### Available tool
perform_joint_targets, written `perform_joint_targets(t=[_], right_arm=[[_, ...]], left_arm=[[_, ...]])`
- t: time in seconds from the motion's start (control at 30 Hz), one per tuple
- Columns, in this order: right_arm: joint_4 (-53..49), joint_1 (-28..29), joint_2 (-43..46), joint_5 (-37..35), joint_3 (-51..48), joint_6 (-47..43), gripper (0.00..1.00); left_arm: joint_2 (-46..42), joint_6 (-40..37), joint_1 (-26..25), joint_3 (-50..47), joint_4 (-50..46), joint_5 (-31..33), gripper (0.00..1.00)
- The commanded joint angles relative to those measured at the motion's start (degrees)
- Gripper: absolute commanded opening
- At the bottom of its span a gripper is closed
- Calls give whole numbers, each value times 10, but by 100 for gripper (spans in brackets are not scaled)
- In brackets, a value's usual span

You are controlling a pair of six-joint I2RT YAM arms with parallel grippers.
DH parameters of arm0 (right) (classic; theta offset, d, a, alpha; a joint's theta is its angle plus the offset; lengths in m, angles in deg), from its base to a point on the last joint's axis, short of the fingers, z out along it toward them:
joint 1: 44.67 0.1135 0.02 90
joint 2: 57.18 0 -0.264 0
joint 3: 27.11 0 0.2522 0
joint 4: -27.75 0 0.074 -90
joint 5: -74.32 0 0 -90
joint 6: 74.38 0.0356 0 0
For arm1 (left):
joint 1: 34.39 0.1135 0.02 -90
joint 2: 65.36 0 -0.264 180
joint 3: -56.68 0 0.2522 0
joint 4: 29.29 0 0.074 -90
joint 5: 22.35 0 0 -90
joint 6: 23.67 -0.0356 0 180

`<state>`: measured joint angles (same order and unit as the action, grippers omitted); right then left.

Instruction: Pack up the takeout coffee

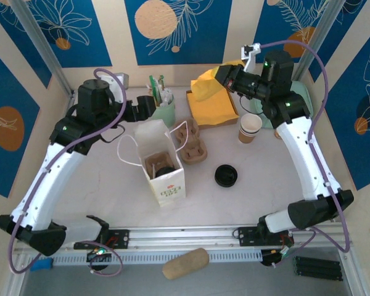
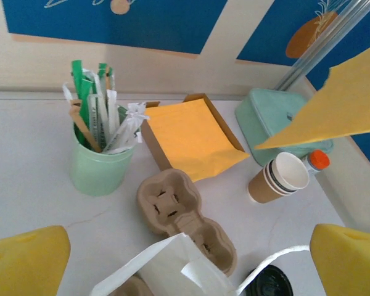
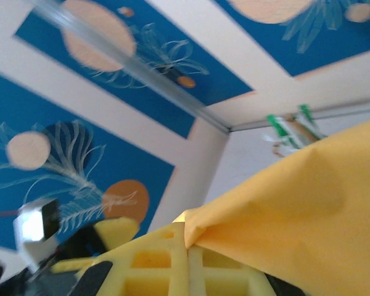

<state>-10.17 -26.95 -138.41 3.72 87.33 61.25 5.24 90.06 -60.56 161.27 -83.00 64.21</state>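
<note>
Currently R jaws pinch 1 yellow napkin (image 1: 205,83) aloft; L jaws gape wide.

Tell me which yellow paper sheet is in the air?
The yellow paper sheet pinched by the right gripper; the rest lie in the brown cardboard tray.

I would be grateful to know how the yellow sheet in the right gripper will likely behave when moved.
The yellow sheet is probably floppy: it creases where the right gripper pinches its edge and hangs free beyond. It looks thin and light, so quick moves may make it flap. Held at one spot, it might slip or tear if snagged.
</note>
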Motion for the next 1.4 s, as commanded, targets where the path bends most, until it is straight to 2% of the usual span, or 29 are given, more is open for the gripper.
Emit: perform_joint_targets(t=[0.0, 0.17, 0.4, 0.6, 0.97, 1.37], right_arm=[[-34, 33, 22, 36, 49, -51, 0], [-83, 94, 14, 50, 121, -105, 0], [-173, 185, -30, 61, 232, -174, 0], [-252, 237, -72, 74, 293, -225, 0], [-301, 286, -106, 88, 270, -258, 0], [-334, 295, -116, 116, 198, -287, 0]], left_arm=[[-20, -18, 1, 17, -27, 42, 99], [-35, -14, 28, 18, -43, 59, 100], [-51, 2, 73, 22, -51, 43, 99], [-63, 6, 97, 22, -55, 30, 99], [-76, 10, 110, 6, -52, 14, 99], [-81, 9, 117, -6, -46, 4, 99]])
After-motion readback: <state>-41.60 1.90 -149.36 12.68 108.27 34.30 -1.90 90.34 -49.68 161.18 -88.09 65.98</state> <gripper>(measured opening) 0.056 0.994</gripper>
